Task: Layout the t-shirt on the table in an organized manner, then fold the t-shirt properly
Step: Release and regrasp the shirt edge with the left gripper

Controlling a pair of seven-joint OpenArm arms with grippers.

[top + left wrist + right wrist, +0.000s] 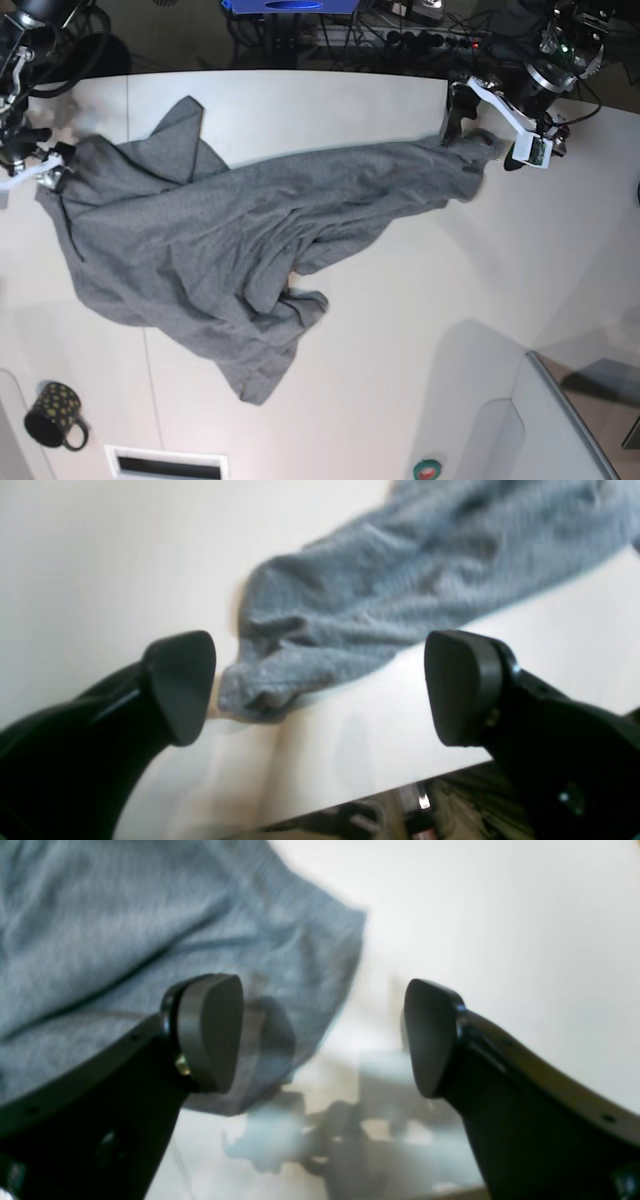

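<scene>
The heather-grey t-shirt (220,250) lies crumpled and stretched across the white table (400,330), one end reaching far right, the other bunched at the left edge. My left gripper (487,140) is open over the shirt's right end; in the left wrist view (320,687) its fingers (182,685) straddle a rumpled tip of the shirt (350,605), holding nothing. My right gripper (48,170) is at the shirt's left end; in the right wrist view (320,1035) it is open, with a corner of the shirt (150,940) under one finger (210,1032).
A small black dotted mug (55,415) stands at the front left corner. A grey panel (580,430) sits at the front right, a slot (165,465) at the front edge. Cables and equipment (400,35) line the back. The table edge (400,787) is near the left gripper.
</scene>
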